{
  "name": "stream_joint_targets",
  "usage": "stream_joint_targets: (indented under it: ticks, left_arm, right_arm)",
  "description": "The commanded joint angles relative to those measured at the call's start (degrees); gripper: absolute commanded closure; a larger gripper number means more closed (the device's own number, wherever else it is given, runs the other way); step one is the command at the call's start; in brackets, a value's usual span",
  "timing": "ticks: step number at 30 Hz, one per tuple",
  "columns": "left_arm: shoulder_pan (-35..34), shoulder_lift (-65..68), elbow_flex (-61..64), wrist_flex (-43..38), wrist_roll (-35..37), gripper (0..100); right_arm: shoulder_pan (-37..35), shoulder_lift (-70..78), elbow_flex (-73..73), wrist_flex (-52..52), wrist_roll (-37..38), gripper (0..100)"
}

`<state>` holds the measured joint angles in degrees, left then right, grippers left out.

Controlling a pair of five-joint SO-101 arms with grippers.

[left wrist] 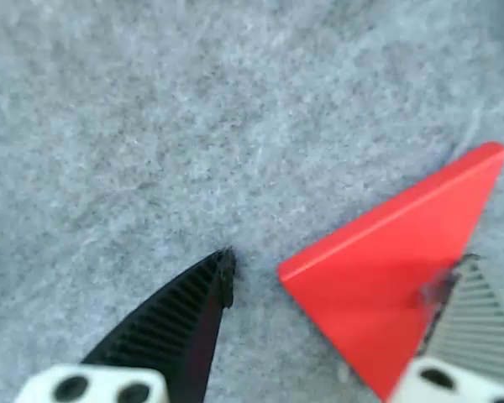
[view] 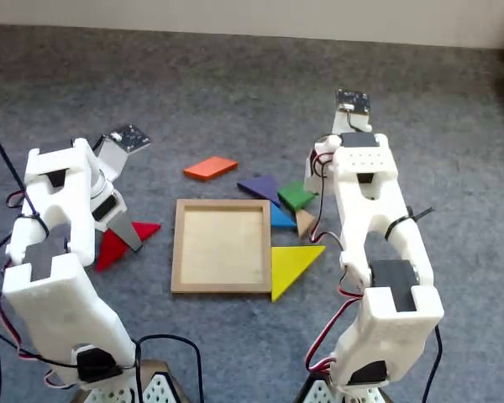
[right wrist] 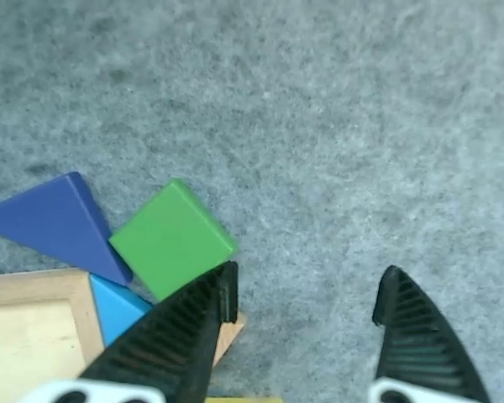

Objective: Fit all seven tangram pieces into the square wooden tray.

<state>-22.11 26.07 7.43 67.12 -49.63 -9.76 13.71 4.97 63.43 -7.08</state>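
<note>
Closest to my lens are the left gripper's (left wrist: 336, 269) 2 fingers, spread apart with nothing clamped. 1 hangs over the red triangle (left wrist: 403, 243), the other over bare carpet (left wrist: 151, 126) beside that piece's corner. In the high view the red triangle lies at the left of the frame, just left of the tray (view: 175, 252). The right gripper (right wrist: 309, 281) is likewise released and empty, above carpet just beside the green square (view: 296, 196), right of centre.

I judge the job at 0 of 7, since the 1 tray is bare inside. All 7 pieces lie outside it:
- 5 triangles: red, dark blue (view: 260, 188), light blue (view: 280, 217), tan (view: 304, 222) and yellow (view: 292, 264).
- 1 green square.
- 1 orange parallelogram (view: 210, 168), at upper centre.

The light blue and yellow triangles sit against the tray's right rim.
</note>
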Motion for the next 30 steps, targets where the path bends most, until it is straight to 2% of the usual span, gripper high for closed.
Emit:
stream_joint_targets:
  ticks: [1, 6, 13, 19, 27, 30]
  left_arm:
    - [1.01, 1.1, -1.36, 0.35, -0.26, 69]
    - [2.77, 1.01, -1.36, 0.35, -0.26, 77]
    - [5.49, -0.13, -1.89, 5.71, -0.09, 83]
    - [5.67, -8.04, 0.75, 8.44, 0.09, 85]
    - [5.14, -19.47, 8.75, 8.09, 0.09, 85]
    - [3.38, -22.29, 9.36, 8.0, 2.73, 83]
  right_arm:
    - [0.84, -1.01, -0.4, -0.75, -0.09, 73.8]
    - [0.84, -1.01, -0.48, -0.75, -0.09, 73.8]
    - [0.75, -0.92, -0.4, -0.75, -0.09, 73.8]
    - [0.75, -0.92, -0.4, -0.75, -0.09, 73.8]
    - [0.75, -0.92, -0.31, -0.75, -0.09, 73.8]
    - [0.75, -0.92, -0.22, -0.75, -0.09, 73.8]
